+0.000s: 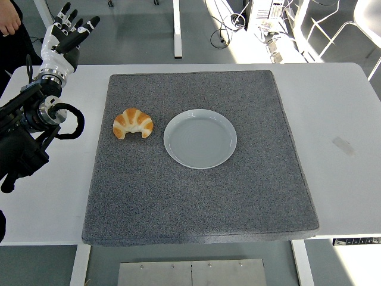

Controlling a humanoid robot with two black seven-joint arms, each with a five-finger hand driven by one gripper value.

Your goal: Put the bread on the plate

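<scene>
A golden croissant (133,123) lies on the grey mat (196,196), just left of an empty pale plate (200,138). The two sit close together without touching. My left hand (67,34) is raised at the far left, over the table's back edge, well behind and to the left of the croissant. Its fingers are spread and hold nothing. The black left arm (27,128) runs down along the picture's left edge. The right arm does not show.
The mat covers most of the white table (339,119). A person's hand (12,24) and dark clothing show at the top left corner, behind my left hand. Table legs, chairs and cables stand on the floor beyond the table.
</scene>
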